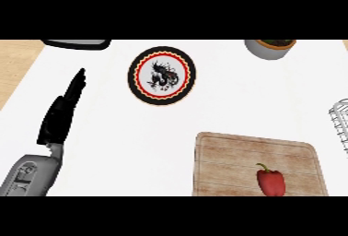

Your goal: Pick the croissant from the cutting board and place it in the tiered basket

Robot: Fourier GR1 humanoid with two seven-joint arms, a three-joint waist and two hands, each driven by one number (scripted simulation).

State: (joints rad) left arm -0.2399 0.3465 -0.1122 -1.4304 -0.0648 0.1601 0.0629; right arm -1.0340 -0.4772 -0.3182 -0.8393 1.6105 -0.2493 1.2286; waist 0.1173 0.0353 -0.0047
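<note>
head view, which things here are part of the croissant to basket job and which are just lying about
For the job:
cutting board
tiered basket, at the right edge
left hand, open
No croissant shows.

Lying about:
red pepper, on the board
patterned plate
pot
dark object at the top edge

A white counter [238, 106] fills the view under even light. Light wood [17, 60] shows along its far left edge.

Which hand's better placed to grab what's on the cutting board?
Only the left hand shows, open, at the counter's left, far from the board. The board with a red pepper and the wire basket lie right, so likely the right hand, though it's out of view.
</note>
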